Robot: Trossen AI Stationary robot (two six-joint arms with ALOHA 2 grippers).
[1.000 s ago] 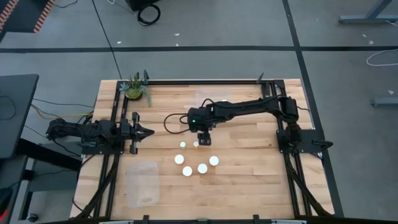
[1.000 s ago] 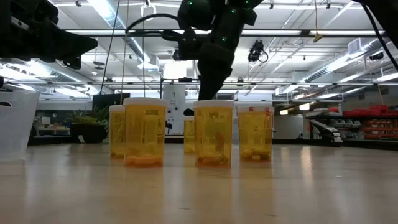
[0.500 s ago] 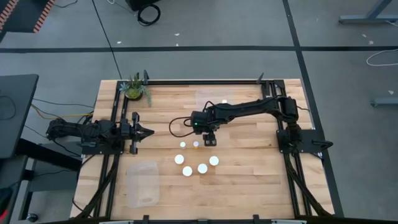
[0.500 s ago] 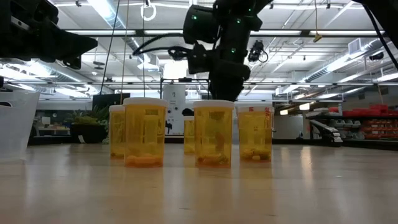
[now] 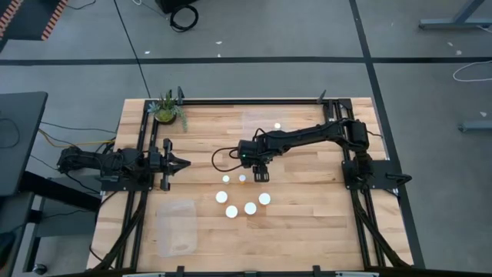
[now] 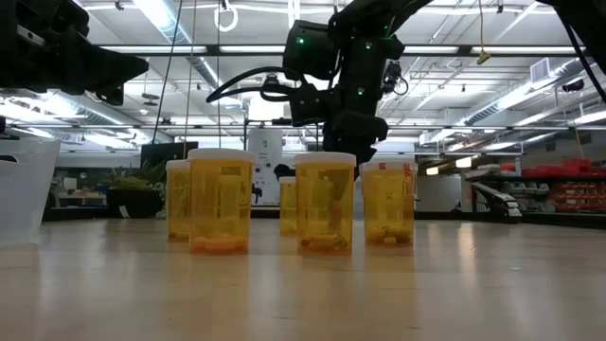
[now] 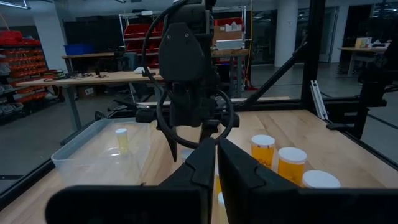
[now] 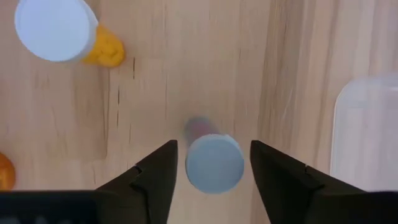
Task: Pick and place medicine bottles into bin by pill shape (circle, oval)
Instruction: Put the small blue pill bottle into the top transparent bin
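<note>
Six white-capped orange bottles stand upright on their bases mid-table: two narrow ones (image 5: 225, 178) (image 5: 242, 178) and four wider ones (image 5: 231, 211) nearer the front edge. Another narrow bottle (image 5: 277, 126) stands in the far clear bin (image 5: 257, 121). My right gripper (image 5: 259, 173) points down, open, behind the bottles in the low view (image 6: 350, 142). In the right wrist view its fingers stand on either side of a narrow bottle's white cap (image 8: 214, 163) without touching it. My left gripper (image 5: 181, 162) waits at the table's left, shut and empty (image 7: 216, 163).
A second clear bin (image 5: 177, 225) lies at the near left. A green potted plant (image 5: 167, 108) stands at the far left corner. A wider bottle (image 8: 56, 28) and a bin edge (image 8: 367, 130) show near my right gripper.
My right gripper has moved a little toward the table's right edge and come down toward the bottles. The bottles have stayed where they were.
</note>
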